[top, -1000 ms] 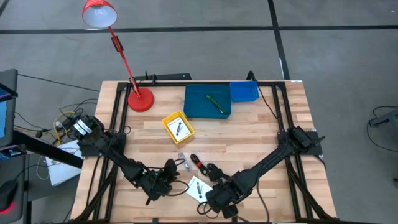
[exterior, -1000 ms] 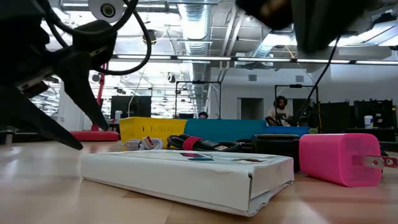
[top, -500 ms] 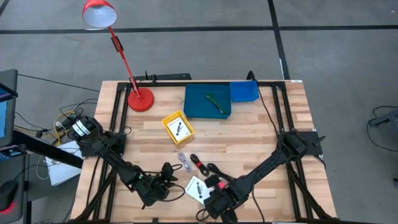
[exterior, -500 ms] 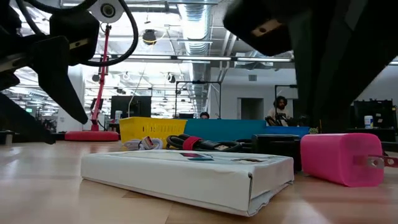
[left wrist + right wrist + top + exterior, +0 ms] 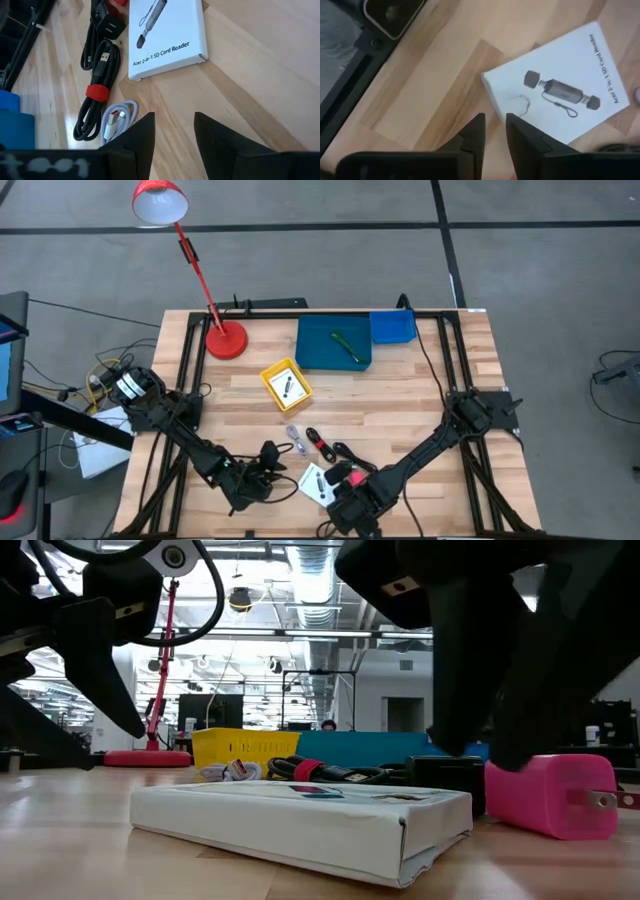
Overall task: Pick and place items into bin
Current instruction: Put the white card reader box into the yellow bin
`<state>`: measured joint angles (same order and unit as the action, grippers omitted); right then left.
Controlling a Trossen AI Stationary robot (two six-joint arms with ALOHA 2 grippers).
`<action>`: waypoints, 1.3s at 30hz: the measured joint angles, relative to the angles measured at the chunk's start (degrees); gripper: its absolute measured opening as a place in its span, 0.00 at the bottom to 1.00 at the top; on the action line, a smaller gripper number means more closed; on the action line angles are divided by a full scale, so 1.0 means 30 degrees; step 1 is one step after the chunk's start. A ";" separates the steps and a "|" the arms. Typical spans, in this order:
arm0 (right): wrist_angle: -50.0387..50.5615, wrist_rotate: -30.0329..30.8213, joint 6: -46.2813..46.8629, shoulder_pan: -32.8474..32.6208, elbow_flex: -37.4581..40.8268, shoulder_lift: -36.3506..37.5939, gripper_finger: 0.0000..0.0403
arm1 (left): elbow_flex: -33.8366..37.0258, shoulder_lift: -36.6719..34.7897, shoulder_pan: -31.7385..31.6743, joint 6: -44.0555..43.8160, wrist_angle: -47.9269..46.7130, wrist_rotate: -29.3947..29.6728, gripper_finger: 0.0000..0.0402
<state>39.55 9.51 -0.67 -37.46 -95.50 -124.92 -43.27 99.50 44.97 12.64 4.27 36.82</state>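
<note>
White box [image 5: 300, 825] flat on wooden table [image 5: 90, 850]; pink plug [image 5: 550, 795] right of it; black cable [image 5: 330, 772] behind; yellow bin [image 5: 235, 747], blue bin [image 5: 370, 747] farther back.

Two dark arms reaching low over the table's near edge, elbows bent, forearms angled inward toward each other. Left gripper [image 5: 262, 472] near the tabletop, fingers [image 5: 145, 131] parted by a narrow gap, nothing between them. Right gripper [image 5: 345, 500] lower down, close beside it, fingers [image 5: 476, 131] nearly closed, also empty.
</note>
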 joint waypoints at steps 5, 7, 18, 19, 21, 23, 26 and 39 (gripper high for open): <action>-0.0128 -0.0001 -0.1083 0.0160 0.0007 0.0000 0.23 | 0.0000 0.0000 0.0000 -0.0061 0.0000 0.0000 0.32; -0.0471 0.0004 -0.1849 0.0184 0.0007 0.0000 0.25 | 0.0000 0.0000 0.0000 -0.0119 0.0000 0.0000 0.32; -0.0660 -0.0007 -0.2946 0.0517 0.0007 -0.0007 0.31 | 0.0000 -0.0007 0.0006 -0.0495 -0.0007 0.0000 0.32; -0.0665 -0.0008 -0.2949 0.0570 0.0015 -0.0007 0.32 | 0.0000 -0.0007 0.0000 -0.0495 -0.0003 0.0000 0.32; -0.0706 -0.0047 -0.2951 0.0692 0.0015 -0.0007 0.32 | 0.0000 -0.0007 0.0000 -0.0495 -0.0007 0.0000 0.32; -0.0707 -0.0069 -0.2989 0.0780 0.0015 -0.0007 0.32 | 0.0007 -0.0007 0.0007 -0.0495 -0.0007 0.0000 0.32; -0.0800 -0.0203 -0.3009 0.0879 0.0157 -0.0007 0.32 | 0.0007 -0.0007 0.0000 -0.0495 -0.0007 0.0000 0.32; -0.2485 -0.0697 -0.3147 0.0907 0.1739 -0.0007 0.34 | 0.0007 -0.0015 0.0000 -0.0488 -0.0007 -0.0127 0.32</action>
<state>32.10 7.42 -10.11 -34.74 -90.29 -124.95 -43.24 99.46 44.97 11.18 4.25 36.44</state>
